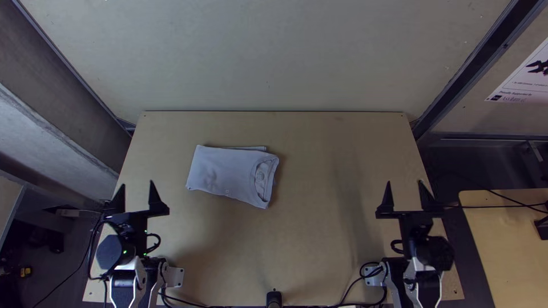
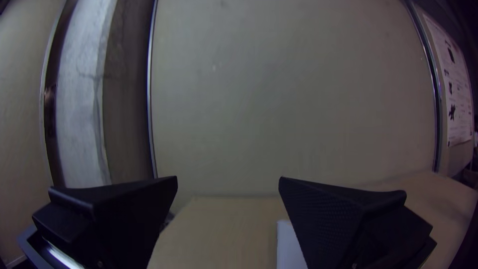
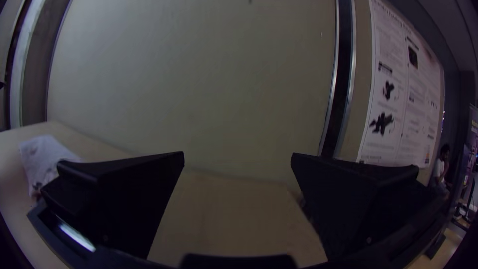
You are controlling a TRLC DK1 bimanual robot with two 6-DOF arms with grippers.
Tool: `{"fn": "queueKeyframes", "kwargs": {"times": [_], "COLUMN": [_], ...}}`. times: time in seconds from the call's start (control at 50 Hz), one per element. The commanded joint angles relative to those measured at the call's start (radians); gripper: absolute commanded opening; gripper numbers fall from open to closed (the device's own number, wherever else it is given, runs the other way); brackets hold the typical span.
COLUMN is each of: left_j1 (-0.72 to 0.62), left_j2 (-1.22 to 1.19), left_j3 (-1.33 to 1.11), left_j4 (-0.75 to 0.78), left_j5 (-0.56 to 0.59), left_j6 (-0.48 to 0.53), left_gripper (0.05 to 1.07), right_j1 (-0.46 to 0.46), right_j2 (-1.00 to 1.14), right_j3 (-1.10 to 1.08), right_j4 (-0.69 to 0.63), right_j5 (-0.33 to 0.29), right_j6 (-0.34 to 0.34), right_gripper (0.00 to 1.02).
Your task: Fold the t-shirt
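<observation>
T-shirt (image 1: 225, 174), one, folded; left claw (image 1: 135, 185), right claw (image 1: 405, 182), both open

This looks like a robot lab. Two robot arms (image 1: 128, 285) stand at a big wooden table (image 1: 319, 228) with black wires (image 1: 182, 301), and a poster (image 3: 403, 89) hangs up.

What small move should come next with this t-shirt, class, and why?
Probably bring the left gripper over to the t-shirt and tuck in the strip of cloth poking out along its far edge. The t-shirt lies in a compact bundle, that strip breaks its outline, and the left gripper's open jaws are the nearer pair.
</observation>
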Motion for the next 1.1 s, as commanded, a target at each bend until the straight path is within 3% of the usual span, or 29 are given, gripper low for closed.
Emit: {"fn": "queueKeyframes", "kwargs": {"times": [0.0,0.12,0.26,0.32,1.08], "left_j1": [-0.006,-0.006,-0.003,0.005,0.007], "left_j2": [-0.017,-0.017,-0.017,-0.013,-0.014], "left_j3": [-0.062,-0.088,-0.167,-0.167,-0.167], "left_j4": [0.01,-0.039,-0.074,-0.086,-0.088], "left_j5": [-0.002,-0.002,-0.001,0.007,0.01], "left_j6": [-0.011,-0.001,0.148,0.142,0.138], "left_gripper": [1.03,1.03,1.03,1.03,1.03], "right_j1": [-0.012,-0.013,-0.041,-0.056,-0.058], "right_j2": [-0.008,-0.008,-0.004,-0.004,-0.004], "right_j3": [-0.073,-0.144,-0.185,-0.187,-0.192], "right_j4": [0.025,0.02,0.017,0.015,0.028], "right_j5": [0.013,0.019,0.022,0.022,0.018], "right_j6": [0.036,0.104,0.197,0.22,0.22], "right_gripper": [0.99,0.98,0.98,0.99,0.99]}}
